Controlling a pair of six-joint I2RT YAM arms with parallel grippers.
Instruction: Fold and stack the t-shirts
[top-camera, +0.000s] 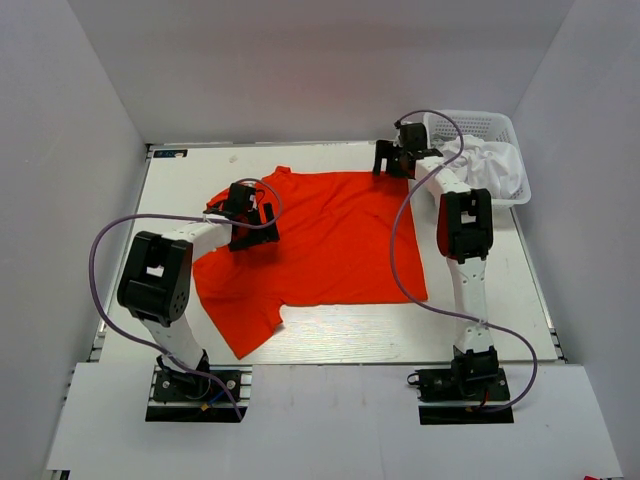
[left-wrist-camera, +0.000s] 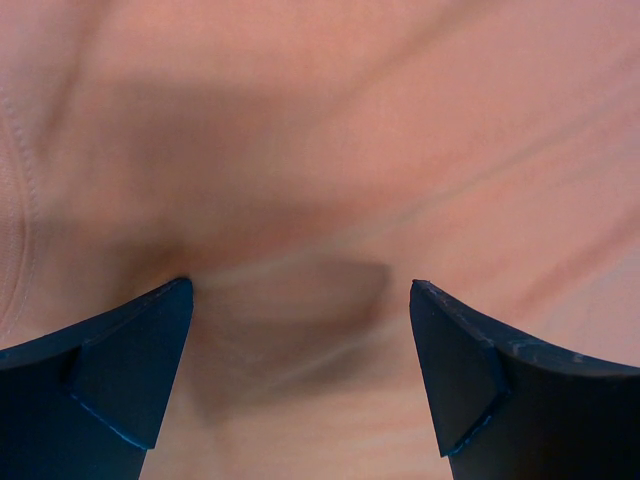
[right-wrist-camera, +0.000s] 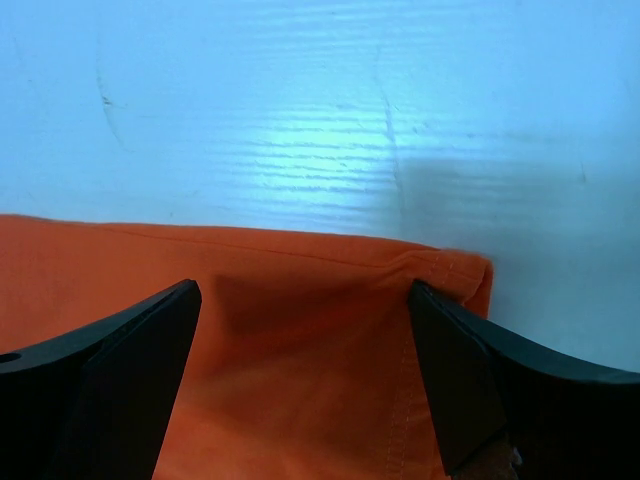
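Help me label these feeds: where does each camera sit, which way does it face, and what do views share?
Top external: above and behind the bases, looking down on the table; both arms show whole.
Left wrist: on the left gripper, facing down onto the orange-red t-shirt; its open fingers show.
Right wrist: on the right gripper, facing the shirt's corner and bare table; its open fingers show.
Shared: all see that shirt.

a white table (top-camera: 340, 335) with fine grain lines sits boxed in by plain pale grey walls: left wall (top-camera: 60, 200), back wall (top-camera: 320, 70), right wall (top-camera: 590, 220). a white board (top-camera: 330, 420) covers its near edge. light is soft and even, with a pale sheen on the table.
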